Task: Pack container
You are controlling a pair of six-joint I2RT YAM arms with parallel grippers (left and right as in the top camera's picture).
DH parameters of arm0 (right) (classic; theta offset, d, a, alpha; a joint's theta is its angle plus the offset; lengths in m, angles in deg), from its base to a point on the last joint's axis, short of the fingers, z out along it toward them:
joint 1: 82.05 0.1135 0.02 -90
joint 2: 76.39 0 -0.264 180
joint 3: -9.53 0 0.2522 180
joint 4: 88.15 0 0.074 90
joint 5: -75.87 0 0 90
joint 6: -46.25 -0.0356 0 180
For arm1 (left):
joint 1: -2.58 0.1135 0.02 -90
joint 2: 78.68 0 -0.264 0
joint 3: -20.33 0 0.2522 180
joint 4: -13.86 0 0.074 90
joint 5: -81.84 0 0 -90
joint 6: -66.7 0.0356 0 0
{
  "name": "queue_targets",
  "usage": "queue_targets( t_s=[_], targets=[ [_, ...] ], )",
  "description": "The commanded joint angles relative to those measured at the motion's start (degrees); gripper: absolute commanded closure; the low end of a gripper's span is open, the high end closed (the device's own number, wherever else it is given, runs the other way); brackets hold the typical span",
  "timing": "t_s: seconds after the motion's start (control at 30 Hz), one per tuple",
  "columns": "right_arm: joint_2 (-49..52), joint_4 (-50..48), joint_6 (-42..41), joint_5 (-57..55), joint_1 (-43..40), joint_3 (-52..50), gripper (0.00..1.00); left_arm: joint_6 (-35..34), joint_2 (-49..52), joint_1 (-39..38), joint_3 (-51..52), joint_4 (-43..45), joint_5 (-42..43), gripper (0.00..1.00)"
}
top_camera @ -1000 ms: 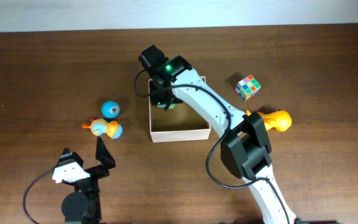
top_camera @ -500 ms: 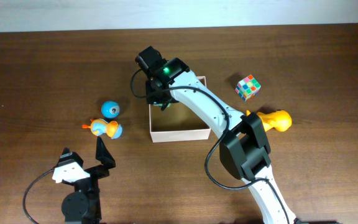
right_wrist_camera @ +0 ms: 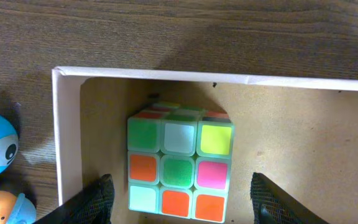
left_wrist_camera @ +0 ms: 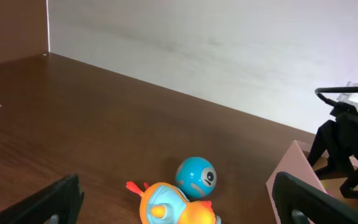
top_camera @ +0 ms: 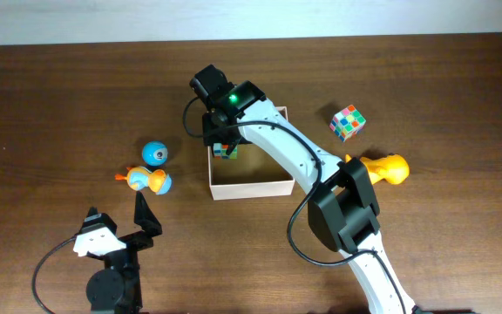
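Observation:
The container [top_camera: 273, 186] is a shallow white-walled box with a tan floor at the table's middle. A multicoloured puzzle cube [top_camera: 227, 151] lies on its floor in the back left corner. In the right wrist view the cube [right_wrist_camera: 179, 165] sits between my right gripper's [right_wrist_camera: 182, 202] open fingers, which do not touch it, and the white wall [right_wrist_camera: 66, 130] runs on the left. Overhead, my right gripper [top_camera: 220, 131] hovers over that corner. My left gripper [top_camera: 118, 214] is open and empty near the front left. In its wrist view [left_wrist_camera: 182, 208] it faces the toys.
A blue ball [top_camera: 154, 153] and an orange-and-blue duck toy [top_camera: 149, 180] lie left of the container, seen too in the left wrist view [left_wrist_camera: 196, 176] [left_wrist_camera: 173, 205]. A second puzzle cube [top_camera: 348, 122] and a yellow duck [top_camera: 386, 168] lie to its right.
My right gripper shifted slightly back and left and let go of the puzzle cube, which now lies in the container's back left corner. The left arm has not moved.

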Motion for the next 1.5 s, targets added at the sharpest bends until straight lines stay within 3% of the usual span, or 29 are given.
queue_targets(
  t_s=[0.0, 0.6, 1.07, 1.2, 1.47],
  targets=[
    [-0.66, 0.63, 0.92, -0.2, 0.31, -0.48, 0.36, 0.87, -0.46, 0.28, 0.39, 0.13, -0.39, 0.01],
    [-0.68, 5.31, 4.31, -1.55, -7.04, -0.46, 0.4, 0.87, -0.46, 0.28, 0.39, 0.13, -0.39, 0.01],
    [-0.66, 3.96, 5.92, -1.66, -7.04, -1.64, 0.4, 0.87, -0.46, 0.28, 0.39, 0.13, -0.39, 0.01],
    [-0.66, 2.75, 5.9, -1.64, -7.04, -3.56, 0.46, 0.87, -0.46, 0.28, 0.39, 0.13, -0.39, 0.01],
    [-0.59, 1.73, 5.88, -1.49, -7.02, -5.4, 0.48, 0.87, -0.46, 0.28, 0.39, 0.13, -0.39, 0.01]
  ],
)
